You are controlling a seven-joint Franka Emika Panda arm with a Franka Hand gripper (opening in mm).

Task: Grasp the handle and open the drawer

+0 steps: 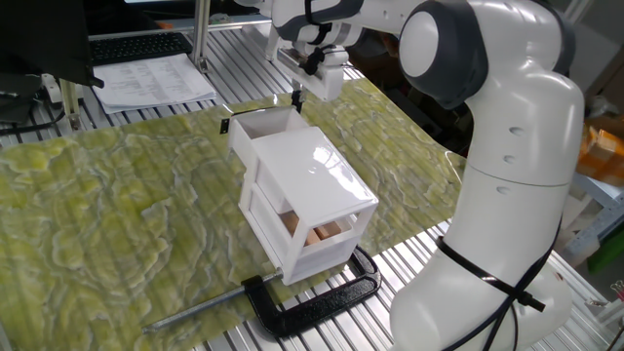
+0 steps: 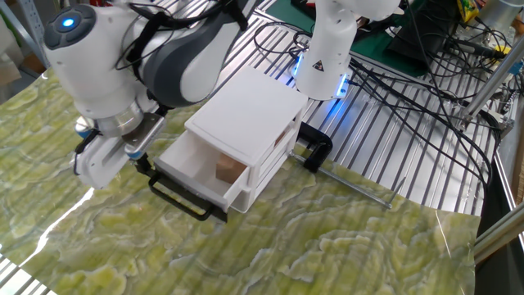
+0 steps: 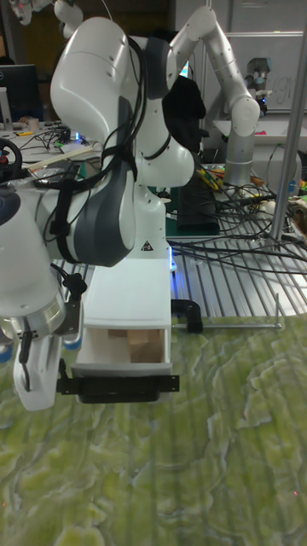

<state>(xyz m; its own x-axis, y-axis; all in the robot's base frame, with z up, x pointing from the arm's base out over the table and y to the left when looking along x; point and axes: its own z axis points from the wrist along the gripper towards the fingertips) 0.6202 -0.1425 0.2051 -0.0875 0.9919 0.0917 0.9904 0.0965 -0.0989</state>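
the drawer (image 2: pixel 190 172) stands pulled out of the white box (image 2: pixel 246 115); the end effector (image 2: pixel 141 162) sits beside its black handle (image 2: pixel 176 199), grip unclear.

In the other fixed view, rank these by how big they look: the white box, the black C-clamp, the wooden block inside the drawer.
1. white box
2. black C-clamp, in front of the box
3. wooden block, clearly the smallest

I'm looking into a robotics lab: a slotted aluminium bench (image 2: pixel 426 156), a second robot arm (image 3: pixel 223 72) behind, tangled cables (image 2: pixel 426 57), a monitor (image 3: pixel 19 94) and keyboard (image 1: pixel 136 44)
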